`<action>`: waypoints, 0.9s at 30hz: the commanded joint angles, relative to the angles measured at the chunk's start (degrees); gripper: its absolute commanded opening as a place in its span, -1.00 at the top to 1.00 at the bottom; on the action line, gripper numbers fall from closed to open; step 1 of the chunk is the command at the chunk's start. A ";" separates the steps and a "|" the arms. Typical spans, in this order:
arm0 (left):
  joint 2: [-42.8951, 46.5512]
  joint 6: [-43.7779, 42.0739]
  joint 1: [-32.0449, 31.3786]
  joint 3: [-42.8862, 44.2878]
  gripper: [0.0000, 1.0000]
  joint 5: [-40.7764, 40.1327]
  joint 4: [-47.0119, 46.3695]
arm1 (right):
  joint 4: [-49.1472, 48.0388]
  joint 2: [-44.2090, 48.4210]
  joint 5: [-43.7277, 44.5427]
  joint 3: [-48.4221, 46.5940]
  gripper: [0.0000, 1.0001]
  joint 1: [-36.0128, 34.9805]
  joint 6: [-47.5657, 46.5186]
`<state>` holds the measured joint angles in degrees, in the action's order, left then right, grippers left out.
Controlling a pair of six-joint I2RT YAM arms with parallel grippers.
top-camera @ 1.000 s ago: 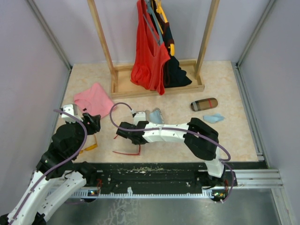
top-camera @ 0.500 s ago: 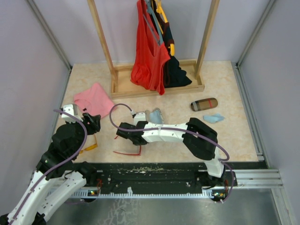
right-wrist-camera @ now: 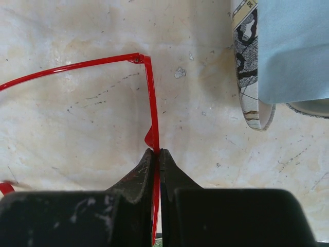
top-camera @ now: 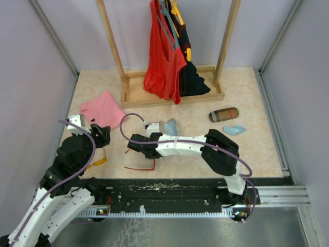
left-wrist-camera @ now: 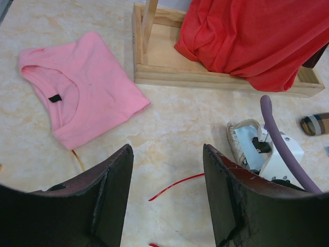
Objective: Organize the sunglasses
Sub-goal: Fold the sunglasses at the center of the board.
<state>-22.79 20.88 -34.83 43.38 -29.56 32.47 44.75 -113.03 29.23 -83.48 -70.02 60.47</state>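
Observation:
The sunglasses (right-wrist-camera: 149,92) lie on the marble-patterned table, a thin red frame with slim arms. My right gripper (right-wrist-camera: 157,151) is shut on the front rim, which runs straight up between its fingertips. From above, the right gripper (top-camera: 138,147) sits low at centre-left with a red arm of the sunglasses (top-camera: 139,168) curving just in front of it. My left gripper (left-wrist-camera: 167,154) hangs open above bare table, and one red arm of the sunglasses (left-wrist-camera: 177,186) shows between its fingers. Its place in the top view is the far left (top-camera: 103,135).
A patterned pouch with light blue lining (right-wrist-camera: 277,56) lies just right of the sunglasses. A pink shirt (top-camera: 103,109) is at the back left. The wooden rack (top-camera: 172,96) with a red garment (top-camera: 163,62) stands behind. A brown case (top-camera: 223,114) and blue cloth (top-camera: 234,129) lie right.
The right gripper's jaws have closed fully onto the red frame. Both arms have stayed almost where they were.

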 commanded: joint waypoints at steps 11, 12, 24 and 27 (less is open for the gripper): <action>-2.24 -3.22 0.27 6.06 -0.29 5.77 0.54 | -22.42 30.78 6.41 19.76 1.00 1.93 -12.53; -2.99 -3.75 0.29 6.57 -0.29 7.00 0.59 | -23.91 33.59 6.57 21.91 1.00 2.45 -13.43; -12.86 -1.74 0.19 6.20 0.02 27.46 -4.73 | -22.70 57.51 4.35 35.09 1.00 21.02 -17.10; -14.91 0.15 -0.78 3.91 0.05 29.85 -7.38 | -19.86 58.05 6.32 33.42 1.00 24.18 -17.91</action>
<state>-35.86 18.33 -34.87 49.32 -6.55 29.61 24.10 -56.62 32.99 -47.66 -48.77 45.08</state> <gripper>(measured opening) 0.483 0.025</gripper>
